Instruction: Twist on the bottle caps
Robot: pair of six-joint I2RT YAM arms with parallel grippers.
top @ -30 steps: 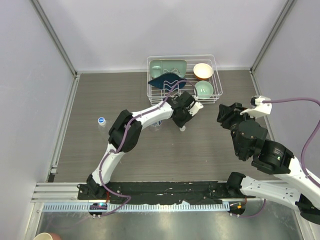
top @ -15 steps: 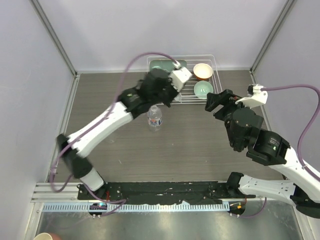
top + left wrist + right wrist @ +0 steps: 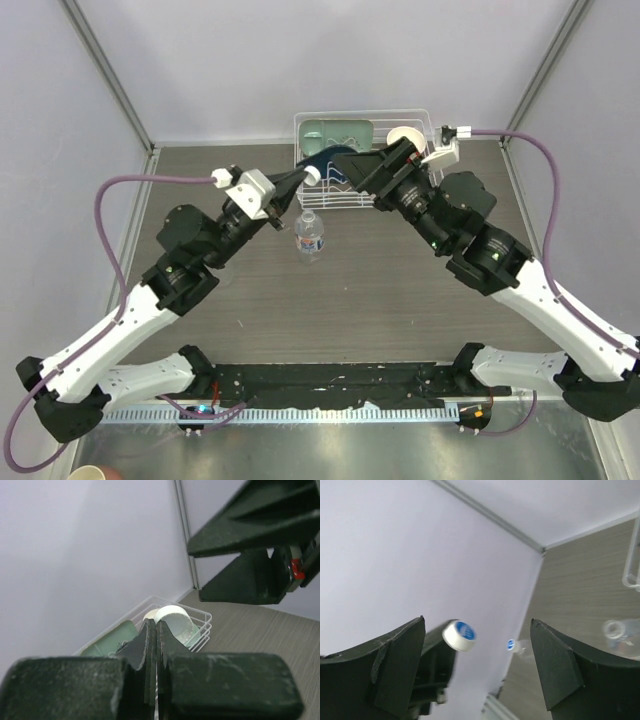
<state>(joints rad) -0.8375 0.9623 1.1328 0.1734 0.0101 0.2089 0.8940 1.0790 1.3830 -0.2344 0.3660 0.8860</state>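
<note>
Since a second ago both my arms have swung up off the grey wood-grain table point(image 3: 380, 290). My left pincer point(image 3: 155, 628) has drawn back from the small clear plastic bottle with the blue-and-white label point(image 3: 310, 236), and my right pincer point(image 3: 477, 622) has come across to face it near the white wire rack point(image 3: 432, 152).

The step looks like a mid-air hand-over. To do it well, I should bring my right fingers square around the tiny round white plastic cap with the blue top point(image 3: 459, 634) and close on its sides. The left should release only once that grip is firm.

My left pincer is clamped tight, the cap at its tips. My right pincer stands wide, its 2 fingers still short of the cap, touching nothing. The bottle stands upright on the table below, seemingly uncapped.
</note>
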